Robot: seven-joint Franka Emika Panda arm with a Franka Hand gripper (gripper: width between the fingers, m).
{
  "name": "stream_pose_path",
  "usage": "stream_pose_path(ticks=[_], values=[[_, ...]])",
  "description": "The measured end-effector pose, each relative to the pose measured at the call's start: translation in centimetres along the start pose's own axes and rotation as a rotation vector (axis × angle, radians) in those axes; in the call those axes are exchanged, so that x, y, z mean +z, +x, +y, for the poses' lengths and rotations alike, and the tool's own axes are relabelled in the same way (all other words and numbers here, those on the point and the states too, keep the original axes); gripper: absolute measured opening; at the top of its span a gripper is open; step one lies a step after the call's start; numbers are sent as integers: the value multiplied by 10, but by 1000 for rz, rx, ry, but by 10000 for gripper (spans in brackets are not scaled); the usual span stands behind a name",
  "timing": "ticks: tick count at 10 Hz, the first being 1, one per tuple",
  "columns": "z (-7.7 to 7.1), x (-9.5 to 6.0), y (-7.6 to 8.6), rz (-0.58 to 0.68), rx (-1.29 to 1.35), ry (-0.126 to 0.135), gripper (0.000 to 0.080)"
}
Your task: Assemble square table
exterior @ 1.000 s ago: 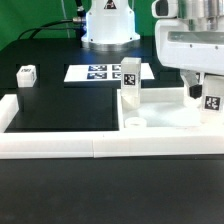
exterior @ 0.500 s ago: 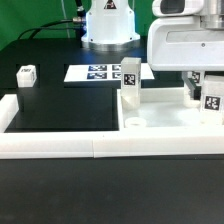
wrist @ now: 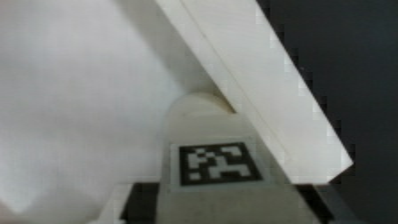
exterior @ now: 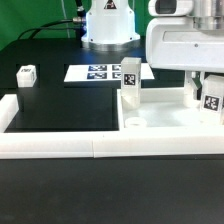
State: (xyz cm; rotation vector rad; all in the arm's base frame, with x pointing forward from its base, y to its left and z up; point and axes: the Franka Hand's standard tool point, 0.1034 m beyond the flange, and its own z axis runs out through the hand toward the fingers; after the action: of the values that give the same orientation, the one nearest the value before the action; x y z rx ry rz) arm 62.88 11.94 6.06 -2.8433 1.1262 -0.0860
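The white square slab lies flat at the exterior view's right. One white tagged leg stands upright on its left part. My gripper is at the far right, shut on a second tagged leg that stands on the slab. In the wrist view this leg sits between my dark fingers, tag facing the camera, its far end on the slab. A third leg block lies loose at the far left. The fourth leg is partly hidden behind my gripper.
A long white border rail runs along the front and up the left side. The marker board lies at the back near the robot base. A small hole shows in the slab's front left corner.
The hand's fingers have closed over the slab. The held leg stays in the same spot. Nothing else has moved.
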Motion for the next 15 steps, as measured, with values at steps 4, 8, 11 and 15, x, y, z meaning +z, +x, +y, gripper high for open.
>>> stream_pose_path(ticks=[4, 8, 11, 15], values=[[0, 1, -1, 12, 576, 11, 288], [1, 2, 0, -21, 1124, 107, 288], [5, 2, 2, -21, 1262, 103, 290], [6, 3, -1, -31, 1316, 91, 559]])
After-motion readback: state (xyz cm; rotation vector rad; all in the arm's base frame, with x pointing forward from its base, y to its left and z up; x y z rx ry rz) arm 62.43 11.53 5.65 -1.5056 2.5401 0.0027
